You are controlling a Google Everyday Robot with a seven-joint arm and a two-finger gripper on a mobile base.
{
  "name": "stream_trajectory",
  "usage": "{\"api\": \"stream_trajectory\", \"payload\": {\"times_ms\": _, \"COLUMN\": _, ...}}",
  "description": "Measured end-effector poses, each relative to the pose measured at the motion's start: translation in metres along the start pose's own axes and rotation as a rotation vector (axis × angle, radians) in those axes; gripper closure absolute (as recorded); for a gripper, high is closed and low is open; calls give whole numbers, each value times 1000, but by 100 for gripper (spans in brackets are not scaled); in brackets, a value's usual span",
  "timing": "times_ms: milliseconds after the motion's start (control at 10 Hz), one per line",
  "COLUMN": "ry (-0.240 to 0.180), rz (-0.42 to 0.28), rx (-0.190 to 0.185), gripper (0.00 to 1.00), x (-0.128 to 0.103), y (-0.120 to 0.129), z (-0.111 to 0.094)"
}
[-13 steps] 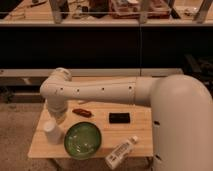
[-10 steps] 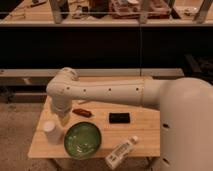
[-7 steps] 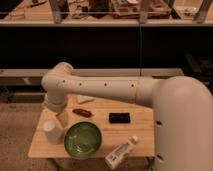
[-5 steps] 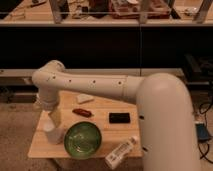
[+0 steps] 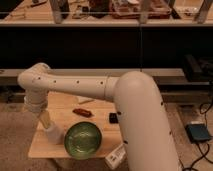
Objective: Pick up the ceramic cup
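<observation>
The ceramic cup [image 5: 53,134] is a small plain white cup standing near the left front of the wooden table [image 5: 65,112], just left of the green bowl. My gripper [image 5: 45,120] hangs at the end of the white arm [image 5: 75,87], above the cup's top, and hides part of its rim. It does not hold the cup.
A green glass bowl [image 5: 83,139] sits right of the cup. A white labelled bottle [image 5: 115,156] lies at the front right edge. A red-brown object [image 5: 82,112] and a small black object [image 5: 114,118] lie mid-table. Dark shelving stands behind.
The arm's elbow has swung left and the gripper has moved sideways above the cup's top. The cup, bowl and bottle have not moved.
</observation>
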Motion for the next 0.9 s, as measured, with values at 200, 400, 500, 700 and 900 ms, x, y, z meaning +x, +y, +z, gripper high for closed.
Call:
{"api": "stream_trajectory", "payload": {"times_ms": 200, "ry": 55, "rz": 8, "rx": -15, "gripper": 20, "x": 5, "y": 28, "z": -2}}
{"api": "stream_trajectory", "payload": {"times_ms": 400, "ry": 74, "rz": 23, "rx": -25, "gripper": 20, "x": 16, "y": 56, "z": -3}}
{"api": "stream_trajectory", "payload": {"times_ms": 500, "ry": 68, "rz": 31, "rx": -29, "gripper": 20, "x": 22, "y": 68, "z": 1}}
{"api": "stream_trajectory", "payload": {"times_ms": 700, "ry": 41, "rz": 22, "rx": -27, "gripper": 20, "x": 29, "y": 74, "z": 9}}
{"api": "stream_trajectory", "payload": {"times_ms": 900, "ry": 30, "rz": 4, "rx": -18, "gripper": 20, "x": 30, "y": 64, "z": 13}}
